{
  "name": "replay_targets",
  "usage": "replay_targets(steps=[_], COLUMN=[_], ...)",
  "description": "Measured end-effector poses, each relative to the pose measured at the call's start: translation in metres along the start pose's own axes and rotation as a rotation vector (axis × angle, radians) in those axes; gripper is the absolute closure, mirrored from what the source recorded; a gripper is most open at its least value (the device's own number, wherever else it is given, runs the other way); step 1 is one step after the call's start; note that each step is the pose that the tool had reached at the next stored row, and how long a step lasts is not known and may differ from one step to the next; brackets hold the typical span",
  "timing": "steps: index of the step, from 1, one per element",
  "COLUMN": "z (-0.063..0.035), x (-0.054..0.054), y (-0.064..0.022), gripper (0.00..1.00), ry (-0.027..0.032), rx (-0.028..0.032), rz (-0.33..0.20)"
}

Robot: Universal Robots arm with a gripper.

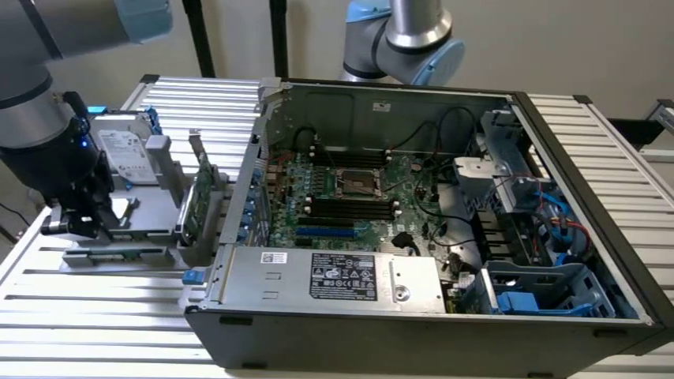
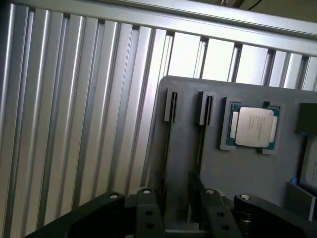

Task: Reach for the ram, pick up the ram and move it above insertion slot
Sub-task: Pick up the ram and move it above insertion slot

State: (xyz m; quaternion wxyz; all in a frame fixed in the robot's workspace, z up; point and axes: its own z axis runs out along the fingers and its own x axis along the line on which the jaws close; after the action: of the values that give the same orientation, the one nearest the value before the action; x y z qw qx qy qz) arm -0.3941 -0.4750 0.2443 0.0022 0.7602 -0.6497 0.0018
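**Exterior view.** The gripper hangs low over the end of the gray tray farthest from the open computer case. The case stands against the tray on the exterior view's right. The ram lies on edge as a thin green strip in a slot along the tray's near side. It is close to the gripper, but contact cannot be judged. A hard drive sits at the tray's far side. An upright expansion card stands at the tray's case-side edge. Finger spacing cannot be read here.

**Wrist view.** The gripper is seen from above, and its fingers are spread with nothing pinched. Two narrow slots in the tray run down into the gap between the fingers. Each slot shows only a thin dark edge. A processor sits in a recess of the tray beside the slots. The ribbed table surrounds the tray.
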Motion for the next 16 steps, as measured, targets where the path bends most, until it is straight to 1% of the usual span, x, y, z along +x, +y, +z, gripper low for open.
replay_targets(steps=[4,16], z=[0.0071,0.0290], x=[0.002,0.003], y=[0.0004,0.0004], gripper=[0.64,0.64], ry=[0.0000,0.0000], rx=[-0.0001,-0.0001], rz=[0.006,0.015])
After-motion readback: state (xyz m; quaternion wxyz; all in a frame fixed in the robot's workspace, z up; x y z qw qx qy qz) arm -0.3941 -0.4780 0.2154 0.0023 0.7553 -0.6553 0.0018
